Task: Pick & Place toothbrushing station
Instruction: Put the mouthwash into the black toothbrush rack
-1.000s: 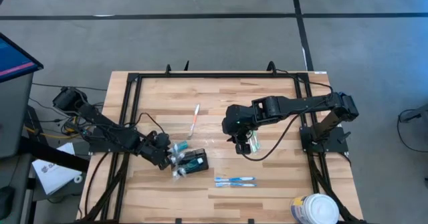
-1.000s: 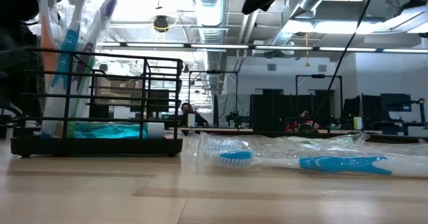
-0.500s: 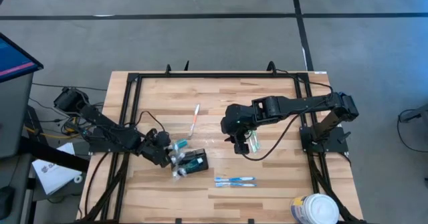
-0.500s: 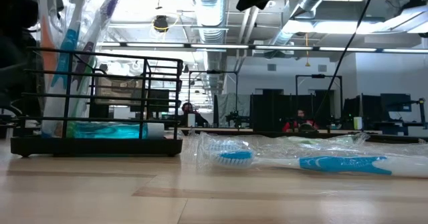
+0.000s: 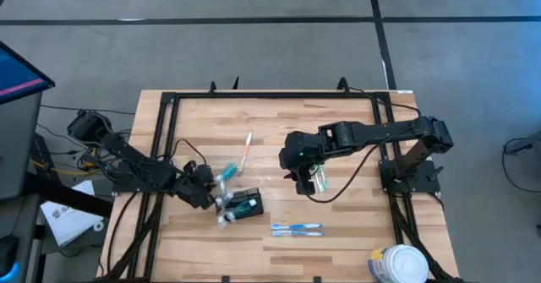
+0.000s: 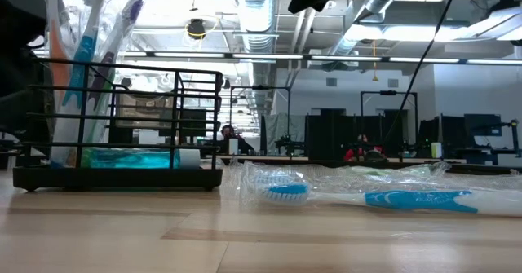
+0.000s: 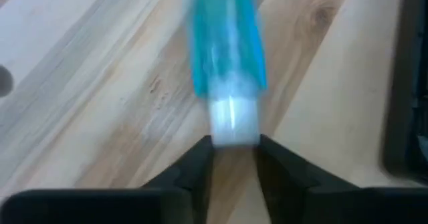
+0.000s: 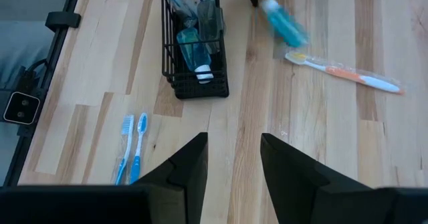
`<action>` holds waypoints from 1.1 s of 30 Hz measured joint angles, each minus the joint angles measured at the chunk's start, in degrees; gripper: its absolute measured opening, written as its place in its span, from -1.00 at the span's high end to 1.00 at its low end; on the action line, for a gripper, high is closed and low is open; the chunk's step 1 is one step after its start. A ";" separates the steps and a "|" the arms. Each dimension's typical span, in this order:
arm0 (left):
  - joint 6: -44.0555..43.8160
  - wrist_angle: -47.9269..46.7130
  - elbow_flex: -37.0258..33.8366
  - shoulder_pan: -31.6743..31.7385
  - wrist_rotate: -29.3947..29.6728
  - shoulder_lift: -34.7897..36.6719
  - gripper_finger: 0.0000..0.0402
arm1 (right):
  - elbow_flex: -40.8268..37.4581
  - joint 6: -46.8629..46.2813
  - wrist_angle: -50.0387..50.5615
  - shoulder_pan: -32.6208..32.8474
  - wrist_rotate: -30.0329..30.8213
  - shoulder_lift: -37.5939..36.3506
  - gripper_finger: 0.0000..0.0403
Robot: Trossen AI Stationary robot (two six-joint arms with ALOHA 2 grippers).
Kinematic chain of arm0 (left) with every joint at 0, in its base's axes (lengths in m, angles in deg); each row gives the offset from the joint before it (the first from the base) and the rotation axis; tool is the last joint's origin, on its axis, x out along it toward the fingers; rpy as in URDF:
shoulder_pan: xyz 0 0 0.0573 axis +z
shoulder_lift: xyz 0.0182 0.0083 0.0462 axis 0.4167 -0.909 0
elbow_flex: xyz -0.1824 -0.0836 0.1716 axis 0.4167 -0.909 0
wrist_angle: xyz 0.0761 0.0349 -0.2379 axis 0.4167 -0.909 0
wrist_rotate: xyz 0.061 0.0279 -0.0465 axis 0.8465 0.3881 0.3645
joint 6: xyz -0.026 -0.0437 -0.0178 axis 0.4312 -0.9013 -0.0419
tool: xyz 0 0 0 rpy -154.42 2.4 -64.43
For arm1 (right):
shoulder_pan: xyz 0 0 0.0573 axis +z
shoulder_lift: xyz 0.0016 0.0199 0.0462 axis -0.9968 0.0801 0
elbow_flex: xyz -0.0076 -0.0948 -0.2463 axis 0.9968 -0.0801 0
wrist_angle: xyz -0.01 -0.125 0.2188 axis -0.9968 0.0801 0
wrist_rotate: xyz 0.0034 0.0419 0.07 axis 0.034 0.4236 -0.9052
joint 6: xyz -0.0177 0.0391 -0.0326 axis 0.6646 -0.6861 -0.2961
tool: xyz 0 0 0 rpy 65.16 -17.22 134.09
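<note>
The toothbrushing station (image 5: 246, 204) is a small black wire holder standing on the wooden table. It also shows in the right wrist view (image 8: 194, 43) and the low view (image 6: 122, 118). It holds upright toothbrushes and a teal tube lying in its bottom. My left gripper (image 5: 215, 187) is just left of the holder, shut on a second teal tube (image 5: 226, 175). My right gripper (image 5: 306, 184) hangs open and empty above the table to the holder's right; its fingers (image 8: 194, 164) touch nothing. My left gripper pinches the teal tube by its white cap end (image 7: 232, 122) between its two fingers (image 7: 200, 158). The fingers come steeply down from the table's left. The tube sticks out ahead of them, over the table beside the holder (image 8: 284, 23).
An orange toothbrush in a clear wrapper (image 5: 246, 152) lies beyond the holder. A wrapped pair of blue toothbrushes (image 5: 296, 229) lies nearer the front edge and shows in the low view (image 6: 367, 195). A white round tub (image 5: 397, 264) stands at the front right corner. Black rails frame the table.
My left gripper has drawn back a little toward the table's left, still shut on the teal tube. The tube's free end has swung toward the far edge, away from the holder. The holder has stayed where it was.
</note>
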 joint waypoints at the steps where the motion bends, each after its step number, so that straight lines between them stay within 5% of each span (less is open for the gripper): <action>1: 0.27 0.01 -0.04 0.00 0.34 0.00 0.59 | 0.00 0.00 0.00 -0.02 0.00 0.00 0.36; 9: 2.61 1.37 -0.19 0.04 1.73 -0.11 0.98 | 0.00 0.00 -0.02 -0.02 0.00 0.00 0.36; 15: 4.96 1.25 -0.34 0.11 6.93 -0.22 0.85 | 0.00 0.00 -0.04 -0.09 0.00 0.00 0.36; 19: 14.25 1.43 -0.32 0.22 12.47 -0.12 0.76 | 0.00 -0.32 -0.09 -0.09 0.42 0.00 0.36; 24: 17.35 1.47 -0.26 4.00 18.22 0.00 0.73 | -0.02 -2.36 -0.14 -0.33 7.27 0.00 0.36; 33: 21.20 1.52 -0.23 6.77 7.83 0.00 0.83 | -0.02 10.07 -4.96 -6.36 7.67 0.00 0.37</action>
